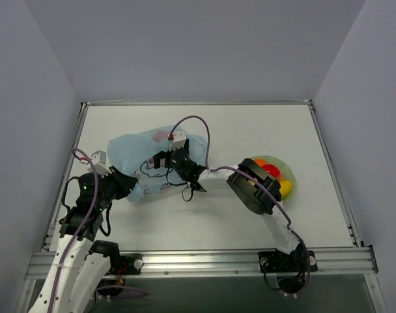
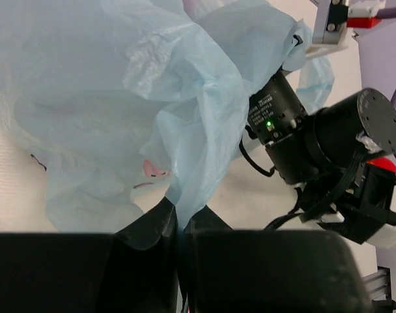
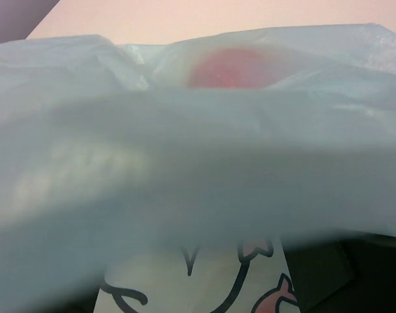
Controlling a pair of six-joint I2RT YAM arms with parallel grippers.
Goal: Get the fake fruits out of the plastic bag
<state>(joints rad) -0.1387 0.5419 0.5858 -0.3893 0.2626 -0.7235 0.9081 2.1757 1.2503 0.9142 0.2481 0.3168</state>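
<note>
The light-blue plastic bag (image 1: 136, 153) lies crumpled at the table's left middle. My left gripper (image 1: 128, 186) is shut on a fold of the bag's film (image 2: 185, 176) at its near edge. My right gripper (image 1: 167, 158) reaches into the bag from the right, and its fingers are hidden under the film. A red fake fruit (image 3: 234, 68) shows blurred through the film ahead of the right gripper, and as a pink spot in the top view (image 1: 160, 137). The bag's black-and-pink print (image 3: 250, 277) fills the bottom of the right wrist view.
A pale green dish (image 1: 293, 175) at the right holds an orange fruit (image 1: 259, 162), a red one (image 1: 271, 170) and a yellow one (image 1: 285, 188). The right arm's wrist (image 2: 315, 137) lies close to the right of my left gripper.
</note>
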